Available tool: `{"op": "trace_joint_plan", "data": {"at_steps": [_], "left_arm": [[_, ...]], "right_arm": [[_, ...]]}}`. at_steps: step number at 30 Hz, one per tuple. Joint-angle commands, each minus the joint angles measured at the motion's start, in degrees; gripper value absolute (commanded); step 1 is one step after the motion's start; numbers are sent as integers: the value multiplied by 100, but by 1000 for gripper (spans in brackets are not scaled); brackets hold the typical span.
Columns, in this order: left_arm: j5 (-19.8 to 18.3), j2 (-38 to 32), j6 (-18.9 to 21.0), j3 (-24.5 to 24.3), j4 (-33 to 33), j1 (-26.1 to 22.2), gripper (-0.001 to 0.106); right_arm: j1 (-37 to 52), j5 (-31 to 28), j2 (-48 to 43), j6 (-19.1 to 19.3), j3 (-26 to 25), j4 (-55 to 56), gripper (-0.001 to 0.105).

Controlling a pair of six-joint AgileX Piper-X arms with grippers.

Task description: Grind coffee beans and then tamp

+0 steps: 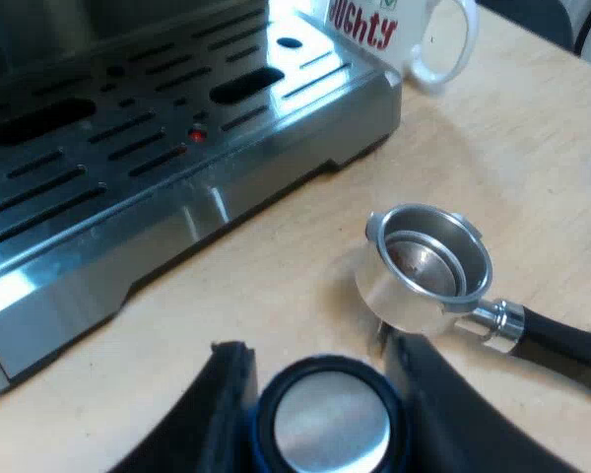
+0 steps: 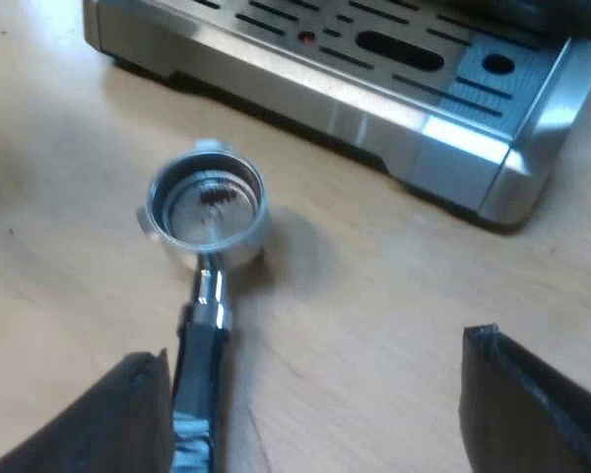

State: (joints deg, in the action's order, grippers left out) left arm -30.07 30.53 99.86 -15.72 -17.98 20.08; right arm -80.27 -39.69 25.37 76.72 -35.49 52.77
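The metal holder (image 1: pixel 426 266) lies loose on the wooden table, its basket facing up with only a few dark specks inside, and its dark handle (image 1: pixel 566 347) points away from the machine. My left gripper (image 1: pixel 320 357) is shut on the tamper (image 1: pixel 327 422), a blue-rimmed round piece with its shiny metal face showing, held close to the holder's basket. In the right wrist view the holder (image 2: pixel 207 212) lies before my right gripper (image 2: pixel 315 355), which stands wide open. The handle (image 2: pixel 199 379) runs close beside one finger (image 2: pixel 128 414), with no contact that I can see.
The espresso machine's slotted steel drip tray (image 1: pixel 128 168) fills the space beyond the holder, also seen as a steel edge (image 2: pixel 374 89). A white mug (image 1: pixel 414 34) with red lettering stands at the tray's corner. Bare wooden table (image 2: pixel 374 286) surrounds the holder.
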Motion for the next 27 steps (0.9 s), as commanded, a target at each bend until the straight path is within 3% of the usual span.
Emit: {"op": "trace_joint_plan", "data": {"at_steps": [1, 11, 14, 17, 27], "left_arm": [[-24, -31, 60, -188, -162, 40, 10], [-24, -31, -30, -605, -506, 40, 10], [-11, -31, -495, -877, -967, 40, 10], [132, -31, -741, -1125, -1225, 40, 10], [197, -31, -759, -1540, -1237, 40, 10]], "right_arm": [[16, 59, -134, 140, 163, -103, 63], [16, 258, -176, 447, 878, -1288, 63], [16, 262, -176, 447, 1008, -1583, 63], [16, 262, -176, 496, 1033, -1693, 63], [16, 218, -176, 573, 1033, -1799, 63]]}}
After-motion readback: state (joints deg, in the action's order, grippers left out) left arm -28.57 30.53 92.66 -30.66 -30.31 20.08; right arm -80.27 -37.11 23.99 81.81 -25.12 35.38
